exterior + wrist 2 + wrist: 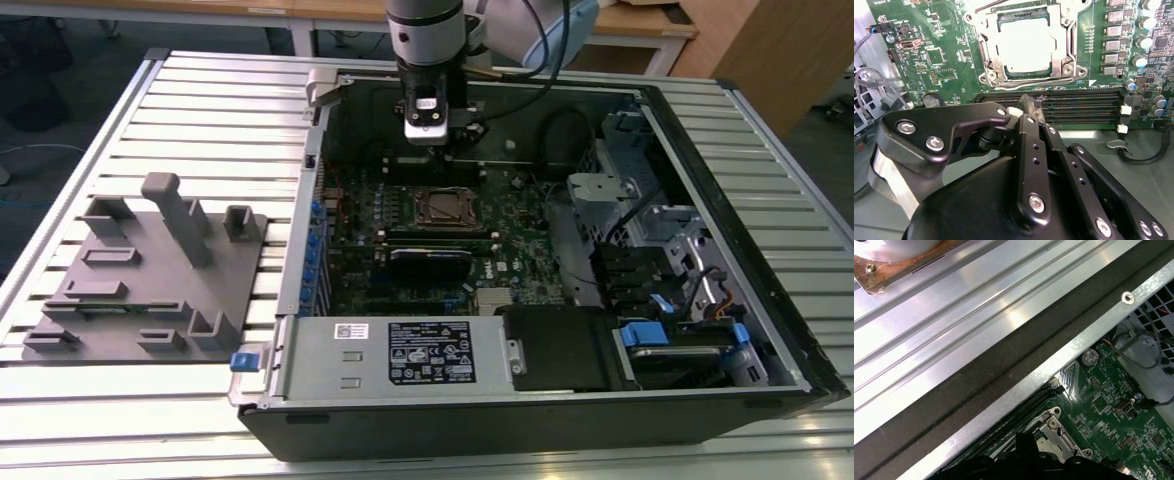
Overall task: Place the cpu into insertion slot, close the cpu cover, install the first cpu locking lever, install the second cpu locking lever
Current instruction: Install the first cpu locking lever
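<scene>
**Status: socket area**

- Gripper (1031,102): in the second wrist view the black fingers (1026,145) are pressed together at the tips, with no gap and nothing seen between them. In the exterior view the gripper (438,145) hangs inside the open PC case (747,390), over the board (354,215), near the case's rear wall and just short of the slot (445,207).
- Cpu (1026,42): seated flat in the slot, pale face up.
- Cover (1070,45): lies down flat around the cpu, its frame bars overlapping the chip's edges and the chip showing through the window.
- Levers: one thin wire lever (1024,85) lies along the slot edge nearest the mem slots (1079,102). A second wire (1004,4) crosses the far edge at a slant. Latched or not: cannot tell.
- Tip position: in the second wrist view the fingertips sit over the mem slots, beside the slot and apart from the cover.
- First wrist view: a corner of the slot (1054,435) shows next to the case's wall (1019,365), with the slatted table (954,300) beyond.

**Surroundings (exterior view)**

- PSU (400,355): white-labelled box at the case's near edge.
- Grey fixture (147,270): on the table (107,420), at the exterior view's left, apart from the case.
</scene>
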Available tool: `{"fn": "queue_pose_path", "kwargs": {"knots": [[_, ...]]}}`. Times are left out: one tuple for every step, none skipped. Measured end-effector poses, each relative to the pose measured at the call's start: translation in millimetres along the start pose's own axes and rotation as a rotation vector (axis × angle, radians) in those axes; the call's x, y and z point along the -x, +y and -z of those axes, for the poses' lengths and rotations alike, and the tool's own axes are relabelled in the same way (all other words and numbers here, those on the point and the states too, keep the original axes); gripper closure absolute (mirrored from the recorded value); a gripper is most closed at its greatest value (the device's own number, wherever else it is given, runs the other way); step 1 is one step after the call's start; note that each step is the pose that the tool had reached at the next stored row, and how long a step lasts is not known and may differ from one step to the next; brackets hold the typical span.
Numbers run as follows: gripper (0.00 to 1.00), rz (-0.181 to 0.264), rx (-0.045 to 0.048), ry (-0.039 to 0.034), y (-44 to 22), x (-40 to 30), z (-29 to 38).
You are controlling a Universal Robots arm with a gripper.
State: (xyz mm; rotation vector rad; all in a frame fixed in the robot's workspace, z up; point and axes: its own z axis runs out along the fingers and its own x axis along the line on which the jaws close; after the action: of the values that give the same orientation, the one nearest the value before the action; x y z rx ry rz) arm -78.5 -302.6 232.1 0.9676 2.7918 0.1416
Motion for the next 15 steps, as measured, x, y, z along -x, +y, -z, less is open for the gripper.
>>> {"fn": "queue_pose_path", "kwargs": {"knots": [[0.90, 0.000, 0.0000, 0.0000, 0.0, 0.0, 0.0], [0.90, 0.000, 0.0000, 0.0001, 0.0, 0.0, 0.0], [0.90, 0.000, -0.0005, 0.0007, 0.0, 0.0, 0.1], [0.90, 0.000, -0.0016, 0.0020, 0.0, 0.0, 0.1], [0.90, 0.000, -0.0032, 0.0042, 0.0, 0.0, 0.0], [0.90, 0.000, -0.0060, 0.0076, 0.0, 0.0, -0.1], [0.90, 0.000, -0.0106, 0.0131, 0.0, 0.0, -0.1], [0.90, -0.001, -0.0162, 0.0197, 0.0, 0.1, -0.2], [0.90, -0.001, -0.0224, 0.0269, 0.0, 0.1, -0.2], [0.90, -0.001, -0.0294, 0.0354, 0.1, 0.1, -0.4], [0.90, -0.001, -0.0372, 0.0445, 0.1, 0.2, -0.5], [0.90, -0.002, -0.0450, 0.0535, 0.1, 0.2, -0.7], [0.90, -0.002, -0.0543, 0.0638, 0.2, 0.3, -0.8], [0.90, -0.002, -0.0634, 0.0739, 0.3, 0.4, -0.9], [0.90, -0.002, -0.0719, 0.0832, 0.3, 0.4, -1.1]]}}
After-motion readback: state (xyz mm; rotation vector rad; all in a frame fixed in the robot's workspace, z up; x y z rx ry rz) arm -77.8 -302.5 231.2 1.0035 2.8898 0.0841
